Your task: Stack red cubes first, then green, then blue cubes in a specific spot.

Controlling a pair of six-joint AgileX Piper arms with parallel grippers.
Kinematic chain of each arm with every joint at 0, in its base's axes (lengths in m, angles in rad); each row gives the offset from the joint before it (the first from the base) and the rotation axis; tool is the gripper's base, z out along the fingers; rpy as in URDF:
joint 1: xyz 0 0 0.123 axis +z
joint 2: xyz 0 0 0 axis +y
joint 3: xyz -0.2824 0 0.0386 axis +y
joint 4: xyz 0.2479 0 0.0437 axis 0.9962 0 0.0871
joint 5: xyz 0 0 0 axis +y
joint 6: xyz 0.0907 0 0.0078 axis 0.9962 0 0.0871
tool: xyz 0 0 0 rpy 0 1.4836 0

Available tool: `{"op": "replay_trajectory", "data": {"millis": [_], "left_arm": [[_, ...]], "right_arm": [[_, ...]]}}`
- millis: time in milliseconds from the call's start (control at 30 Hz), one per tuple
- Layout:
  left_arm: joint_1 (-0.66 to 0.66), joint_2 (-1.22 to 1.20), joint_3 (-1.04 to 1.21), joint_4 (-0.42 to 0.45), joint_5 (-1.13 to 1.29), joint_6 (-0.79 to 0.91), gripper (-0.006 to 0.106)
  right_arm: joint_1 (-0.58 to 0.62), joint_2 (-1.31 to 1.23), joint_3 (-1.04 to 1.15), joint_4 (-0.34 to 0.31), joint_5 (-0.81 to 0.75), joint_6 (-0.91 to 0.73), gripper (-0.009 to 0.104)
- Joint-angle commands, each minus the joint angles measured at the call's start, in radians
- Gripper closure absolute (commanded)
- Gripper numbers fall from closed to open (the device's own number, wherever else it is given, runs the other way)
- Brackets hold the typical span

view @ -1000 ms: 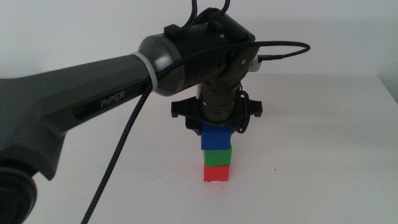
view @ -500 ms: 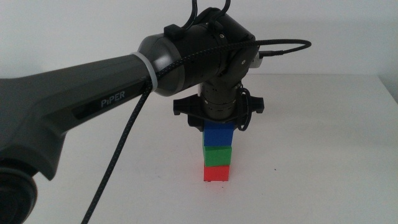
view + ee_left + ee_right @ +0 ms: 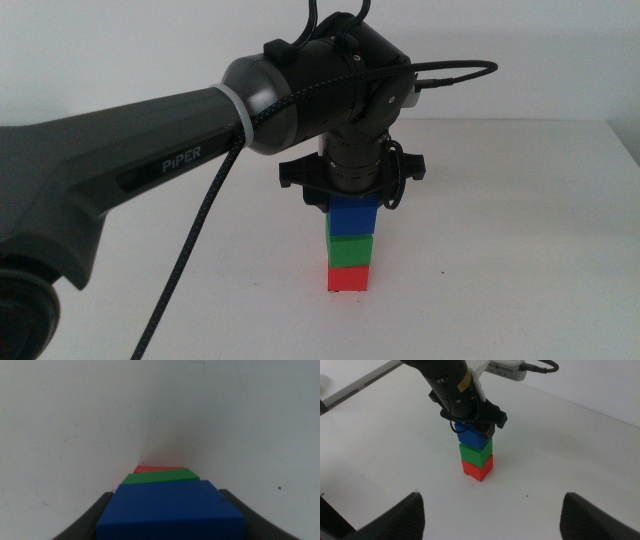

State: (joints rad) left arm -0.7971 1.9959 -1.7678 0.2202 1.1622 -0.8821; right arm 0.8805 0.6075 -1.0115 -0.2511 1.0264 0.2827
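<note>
Here the blue cube (image 3: 353, 215) sits on the green cube (image 3: 349, 249), which rests on the red cube (image 3: 348, 278), the three forming one column on the white table (image 3: 520, 250) just below the centre of the middle view. The green cube appears turned slightly against the blue one in the left wrist view, so the column is not perfectly square. The left gripper (image 3: 352, 203) stands directly over the stack at 12 o'clock, its jaws flanking the blue cube's sides; they still press it and have not let go. The right gripper (image 3: 492, 515) waits well apart, jaws spread wide, holding nothing. Probable risks: a sideways drift during withdrawal could drag the blue cube off; a jaw that sticks could lift it; the skewed green layer reduces support, so a small nudge may topple the column.
</note>
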Motion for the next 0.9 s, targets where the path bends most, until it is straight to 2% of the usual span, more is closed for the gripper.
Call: {"op": "replay_trajectory", "data": {"millis": [0, 533, 567, 633, 667, 867], "left_arm": [[-0.001, -0.007, -0.008, -0.003, 0.006, -0.014, 0.102], [-0.001, -0.007, 0.027, -0.008, -0.032, -0.035, 0.101], [-0.001, -0.007, 0.027, 0.0, -0.027, -0.035, 0.091], [-0.001, -0.007, 0.027, 0.0, -0.027, -0.033, 0.085], [-0.001, -0.007, 0.027, 0.0, -0.022, -0.023, 0.072], [-0.001, -0.007, 0.027, 0.016, -0.021, -0.005, 0.043]], "right_arm": [[-0.005, -0.002, 0.004, -0.007, -0.009, -0.008, 0.017], [-0.005, -0.002, 0.004, -0.007, -0.009, -0.008, 0.017], [-0.005, -0.002, 0.004, -0.007, -0.009, -0.008, 0.017], [-0.005, -0.002, 0.004, -0.007, -0.009, -0.008, 0.017], [-0.005, -0.002, 0.004, -0.007, -0.009, -0.008, 0.017], [-0.005, -0.002, 0.004, -0.007, -0.009, -0.008, 0.017]]}}
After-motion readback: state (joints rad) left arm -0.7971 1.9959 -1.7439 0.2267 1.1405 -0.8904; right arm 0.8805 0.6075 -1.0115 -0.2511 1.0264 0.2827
